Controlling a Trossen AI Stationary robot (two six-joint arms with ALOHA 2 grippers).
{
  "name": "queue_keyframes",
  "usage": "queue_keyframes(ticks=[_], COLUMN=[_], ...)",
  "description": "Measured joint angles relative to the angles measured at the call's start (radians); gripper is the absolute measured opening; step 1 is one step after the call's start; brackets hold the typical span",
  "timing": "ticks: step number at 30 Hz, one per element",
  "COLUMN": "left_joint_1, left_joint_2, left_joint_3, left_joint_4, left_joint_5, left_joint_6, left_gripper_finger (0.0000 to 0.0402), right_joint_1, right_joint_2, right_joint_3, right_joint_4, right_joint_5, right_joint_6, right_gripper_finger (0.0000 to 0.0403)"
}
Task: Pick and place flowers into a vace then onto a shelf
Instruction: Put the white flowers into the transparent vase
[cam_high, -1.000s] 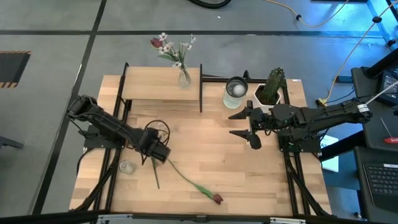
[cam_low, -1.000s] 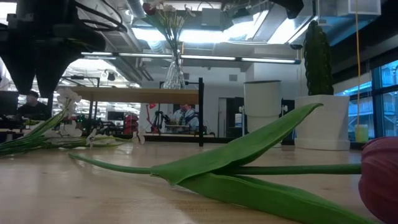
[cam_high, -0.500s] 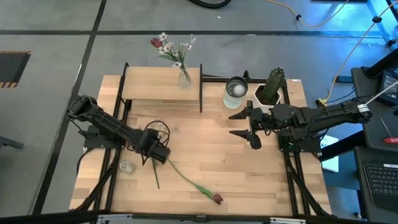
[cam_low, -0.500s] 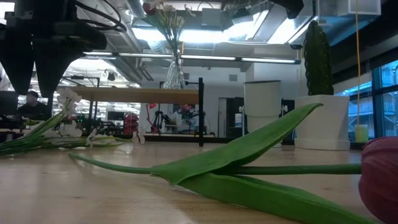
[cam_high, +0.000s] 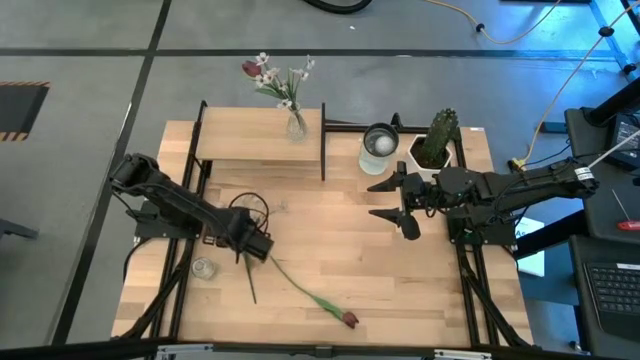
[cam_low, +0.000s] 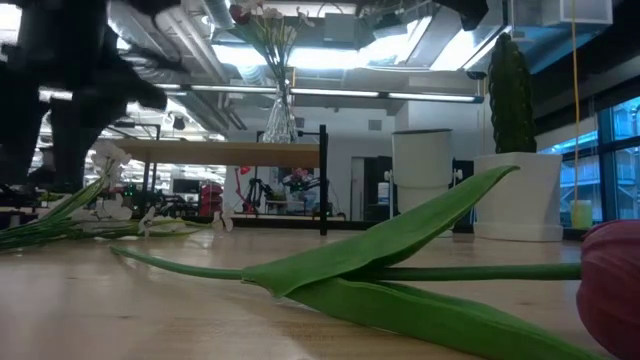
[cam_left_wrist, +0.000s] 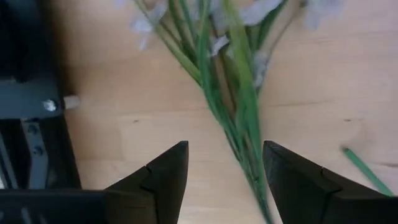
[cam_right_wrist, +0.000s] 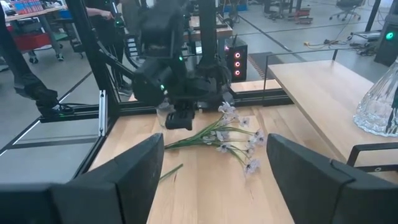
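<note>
Below claw: flowers (cam_left_wrist: 231, 106) on table, at twelve o'clock of left gripper (cam_left_wrist: 225, 168).
Fingers: spread apart, clamping nothing.

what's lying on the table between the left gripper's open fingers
In the left wrist view, the left gripper hangs open over a bundle of thin green stems with white blossoms, which runs through the gap; bare wooden tabletop lies around it.

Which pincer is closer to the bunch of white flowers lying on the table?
The left pincer. It hangs open right above the white flowers. The right pincer waits open far across the table, near the cactus.
</note>
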Motion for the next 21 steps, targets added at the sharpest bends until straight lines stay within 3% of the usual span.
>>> queue_keyframes(ticks=[7,13,21], left_joint_1=[0.001,-0.001,0.001], left_joint_2=[-0.003,-0.003,-0.002], left_joint_3=[-0.168,-0.237,-0.238], left_joint_4=[0.325,0.339,0.343], left_joint_5=[0.019,0.041,0.051], left_joint_6=[-0.017,-0.091,-0.077], left_gripper_finger=[0.0185,0.0184,0.0184], right_joint_1=[0.0,0.0,0.0], right_joint_2=[0.0,0.0,0.0], right_joint_3=[0.0,0.0,0.0], right_joint_4=[0.0,0.0,0.0], right_joint_5=[0.0,0.0,0.0], right_joint_6=[-0.001,0.0,-0.004], right_gripper_finger=[0.0287,0.0287,0.0287])
